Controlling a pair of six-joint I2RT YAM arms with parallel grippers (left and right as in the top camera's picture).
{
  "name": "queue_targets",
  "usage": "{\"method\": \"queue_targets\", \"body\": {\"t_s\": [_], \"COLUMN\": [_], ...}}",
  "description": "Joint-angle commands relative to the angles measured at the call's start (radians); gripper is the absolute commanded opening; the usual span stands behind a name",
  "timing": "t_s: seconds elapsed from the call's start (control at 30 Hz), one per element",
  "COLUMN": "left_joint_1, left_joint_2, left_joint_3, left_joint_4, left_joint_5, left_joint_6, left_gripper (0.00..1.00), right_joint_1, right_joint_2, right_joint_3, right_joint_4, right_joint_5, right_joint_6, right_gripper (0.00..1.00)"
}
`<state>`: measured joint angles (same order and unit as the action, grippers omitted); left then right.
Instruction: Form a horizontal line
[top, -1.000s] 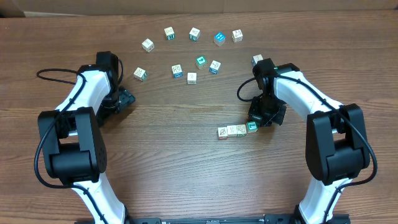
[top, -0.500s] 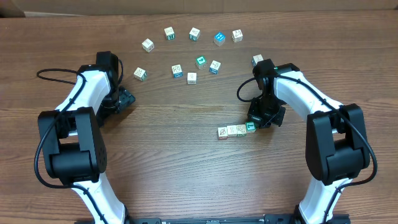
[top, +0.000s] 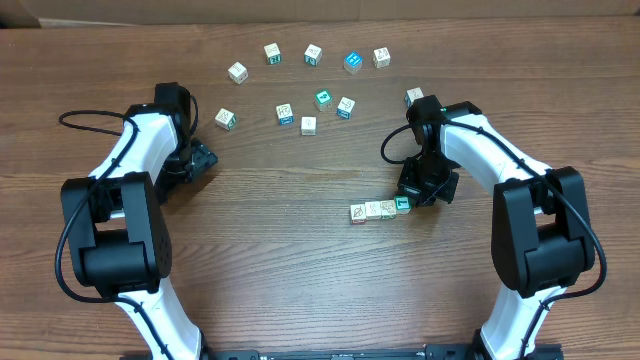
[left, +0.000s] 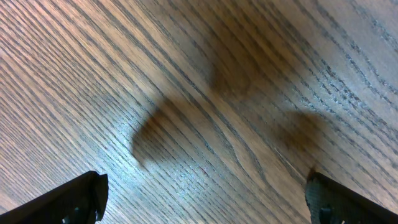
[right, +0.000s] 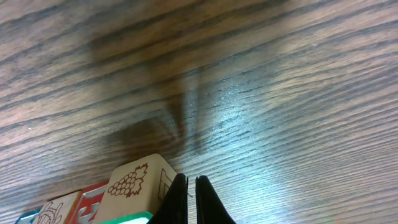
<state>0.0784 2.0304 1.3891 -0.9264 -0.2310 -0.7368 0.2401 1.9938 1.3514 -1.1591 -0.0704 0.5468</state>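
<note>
Where line (top: 380, 209) ends, shut right jaws.

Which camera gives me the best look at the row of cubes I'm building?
Overhead: the whole row of cubes shows, four touching. Right wrist catches only its end, cropped at the bottom edge. Left wrist shows only the table.

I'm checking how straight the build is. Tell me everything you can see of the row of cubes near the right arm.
The horizontal line is four small picture cubes lying side by side and touching on the wooden table. Three show tan-and-white tops; the one at the right end is green. The right wrist view shows a grape drawing on one face and red print on another. The row slants slightly, its green end farther from the robot. The shut right gripper sits against that end.
</note>
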Motion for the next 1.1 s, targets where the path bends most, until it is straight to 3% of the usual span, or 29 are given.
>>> {"method": "queue_targets", "body": {"t_s": [0.0,0.33,0.47,1.07], "left_joint_1": [0.000,0.000,0.000,0.000], "left_joint_2": [-0.002,-0.002,-0.002,-0.002], "left_joint_3": [-0.006,-0.006,-0.006,-0.006], "left_joint_4": [-0.003,-0.003,-0.003,-0.003], "left_joint_5": [-0.038,-0.038,-0.038,-0.038], "left_joint_6": [0.008,0.008,0.008,0.008], "left_gripper": [1.00,0.99,0.99,0.99], "right_joint_1": [0.002,0.003,0.023,0.047], "right_joint_2": [-0.039,-0.039,-0.039,-0.039], "right_joint_3": [-0.006,-0.006,-0.006,-0.006], "right_joint_4": [0.018,0.209,0.243,0.196], "right_joint_5": [0.057,0.115,0.061,0.056], "right_joint_6": [0.007,-0.005,-0.082,-0.107], "right_gripper": [0.05,0.04,0.04,0.04]}}
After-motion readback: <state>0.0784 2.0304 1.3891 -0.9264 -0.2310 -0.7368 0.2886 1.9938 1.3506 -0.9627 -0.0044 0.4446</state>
